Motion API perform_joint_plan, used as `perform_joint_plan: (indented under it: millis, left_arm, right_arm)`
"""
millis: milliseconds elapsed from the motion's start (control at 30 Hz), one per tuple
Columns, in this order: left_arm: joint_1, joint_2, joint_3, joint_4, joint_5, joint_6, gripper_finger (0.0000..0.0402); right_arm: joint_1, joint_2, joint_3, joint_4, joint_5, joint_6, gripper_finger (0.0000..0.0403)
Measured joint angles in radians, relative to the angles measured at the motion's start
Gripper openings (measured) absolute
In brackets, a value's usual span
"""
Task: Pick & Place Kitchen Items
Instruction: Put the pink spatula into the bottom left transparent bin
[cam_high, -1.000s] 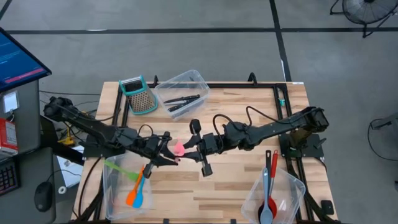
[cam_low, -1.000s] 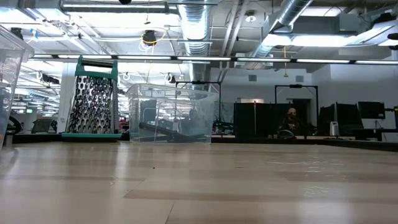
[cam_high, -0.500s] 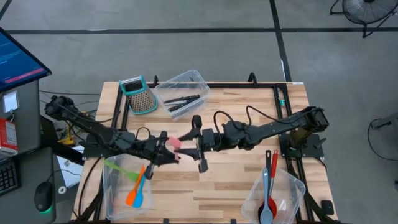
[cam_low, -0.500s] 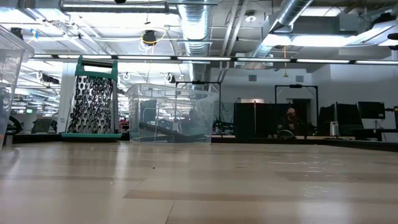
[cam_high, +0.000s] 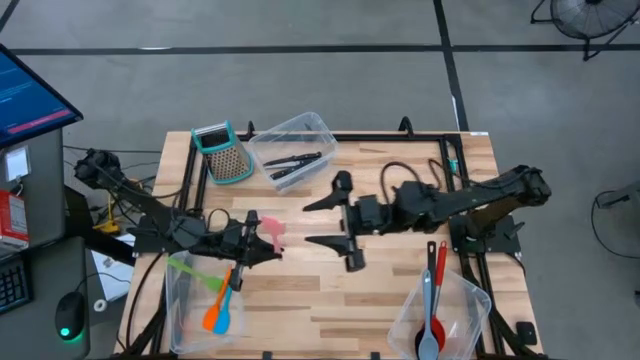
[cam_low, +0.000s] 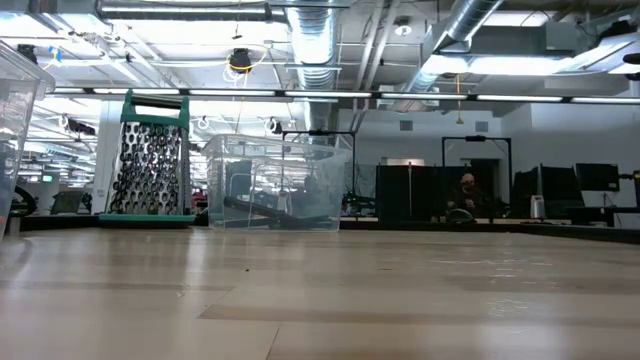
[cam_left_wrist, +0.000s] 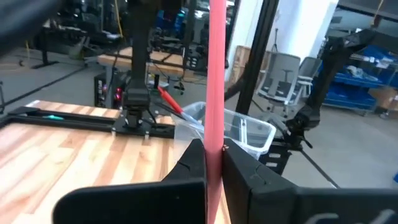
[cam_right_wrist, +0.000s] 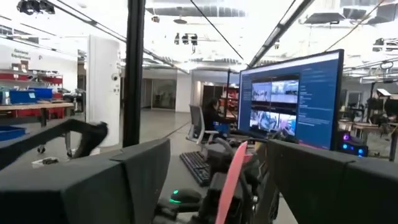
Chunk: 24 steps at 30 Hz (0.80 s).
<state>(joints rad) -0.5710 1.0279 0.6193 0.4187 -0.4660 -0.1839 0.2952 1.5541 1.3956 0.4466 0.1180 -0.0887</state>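
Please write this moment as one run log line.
left gripper: shut on pink spatula | right gripper: open, apart from spatula | stage: handover done

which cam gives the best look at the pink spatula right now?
High view: it shows the whole pink spatula held in the left gripper over the table, with the right gripper open and apart from it. Left wrist view shows only the handle clamped between the fingers; right wrist view shows a pink strip farther off; low view shows none.

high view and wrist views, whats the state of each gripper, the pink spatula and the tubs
left gripper: shut on the pink silicone spatula
right gripper: open, holding nothing
pink silicone spatula: held above the table
clear plastic tub at the left arm: holds green, orange and blue spatulas
clear tub at the back: holds black-handled utensils
clear tub at the right: holds red and grey spoons
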Motion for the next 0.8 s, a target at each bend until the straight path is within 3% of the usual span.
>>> perform_joint_plan:
  millis: [367, 600, 800]
  left_arm:
    - [-0.153, -0.210, 0.000, -0.264, -0.023, -0.113, 0.0000]
    - [-0.236, -0.314, 0.000, -0.500, 0.197, -0.258, 0.0000]
    - [-0.336, -0.307, 0.001, -0.652, 0.328, -0.372, 0.0000]
  right_arm:
    - [0.100, -0.134, 0.000, -0.245, 0.204, 0.000, 0.0260]
    - [0.117, -0.126, -0.001, -0.269, 0.257, 0.010, 0.0260]
    - [0.103, -0.101, -0.003, -0.294, 0.257, 0.045, 0.0260]
